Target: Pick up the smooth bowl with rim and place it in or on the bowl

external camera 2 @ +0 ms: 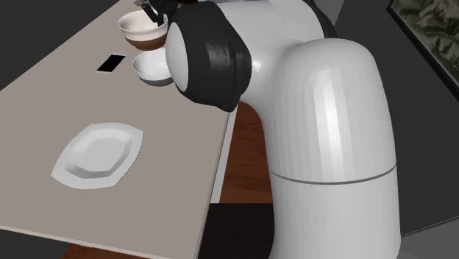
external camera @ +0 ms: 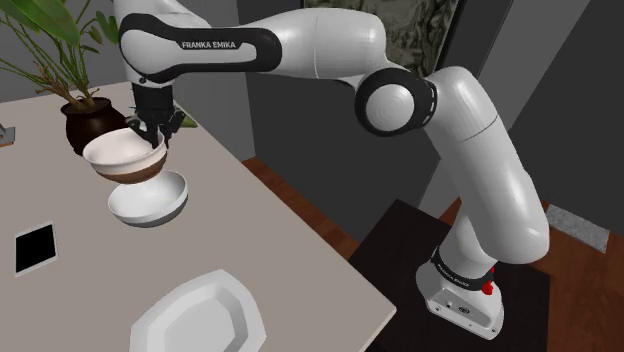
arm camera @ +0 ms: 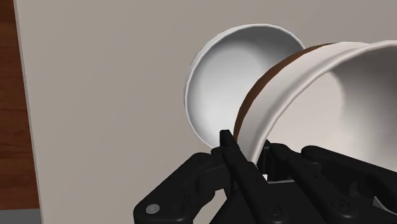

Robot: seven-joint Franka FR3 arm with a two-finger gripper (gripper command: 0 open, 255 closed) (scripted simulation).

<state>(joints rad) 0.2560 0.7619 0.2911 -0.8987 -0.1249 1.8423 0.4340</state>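
Our claw (external camera: pixel 151 122) is closed on the rim of the brown-and-white bowl (external camera: pixel 124 156), one finger outside the wall and the other, as far as we can judge from the wrist view, inside it. That bowl hangs clear of the desk (external camera: pixel 255 235), off to one side of the plain white bowl (external camera: pixel 150 199) that is meant to receive it. From the shoulder view its foot seems very close to the lower bowl's rim, though we cannot tell whether the two touch. We judge the carry nearly finished, with centring, lowering and release left to do. The chief risk is the grip itself. We hold a smooth, curved wall by one edge only, so the bowl's weight sits to one side of the fingers, and the wrist view shows it tilted. It could pivot or slide out before we are ready. The second risk is alignment. In the shoulder view the held bowl appears set towards that view's left of the white bowl's middle. If we let go there, its foot may land on the rim and settle crooked. It might even tip out onto the desk. A quick descent could also knock the white bowl sideways. The potted plant (external camera: pixel 88 126) stands just behind, close enough to brush if we swing wide.
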